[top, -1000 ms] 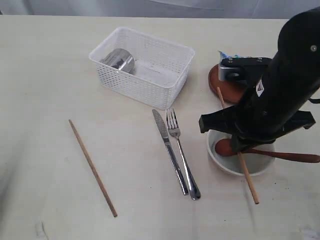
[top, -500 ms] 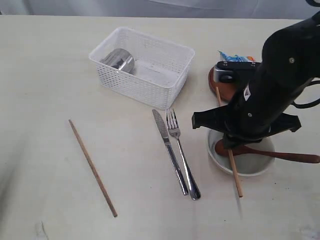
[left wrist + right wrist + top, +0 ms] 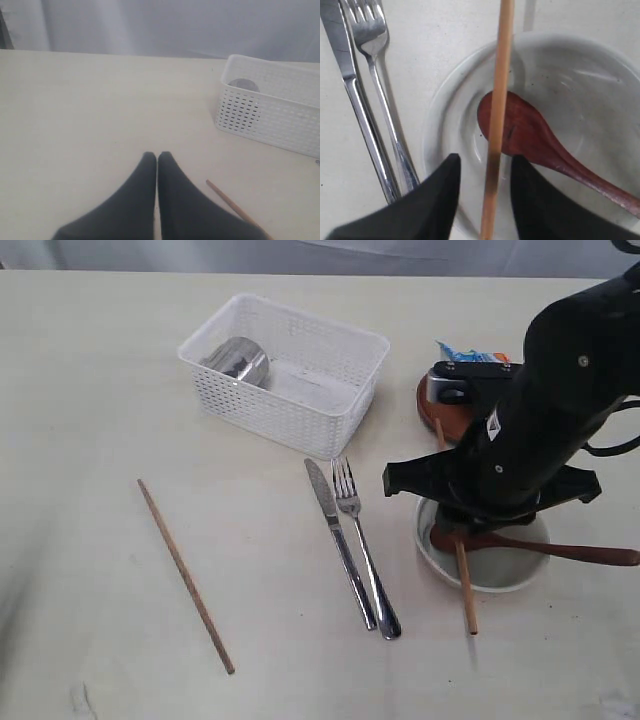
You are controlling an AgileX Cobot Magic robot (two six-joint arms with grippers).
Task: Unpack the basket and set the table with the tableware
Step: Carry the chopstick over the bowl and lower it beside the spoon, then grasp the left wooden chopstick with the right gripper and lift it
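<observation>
One chopstick [image 3: 499,75] between parted right fingers [image 3: 436,200]

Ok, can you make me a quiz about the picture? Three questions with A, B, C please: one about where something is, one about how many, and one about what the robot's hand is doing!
1. Where is the shiny cup?
A. on the floor
B. inside the white basket
C. on a chair

2. How many wooden chopsticks are there?
A. two
B. one
C. four

3. What are the left hand's fingers doing?
A. spread wide open
B. gripping a toy
C. pressed together with nothing between them

Answers:
1. B, because the cup lies on its side in the basket's corner.
2. A, because one chopstick lies on the left and another on the right.
3. C, because the left wrist view shows the two dark fingers touching, with nothing held.
</observation>
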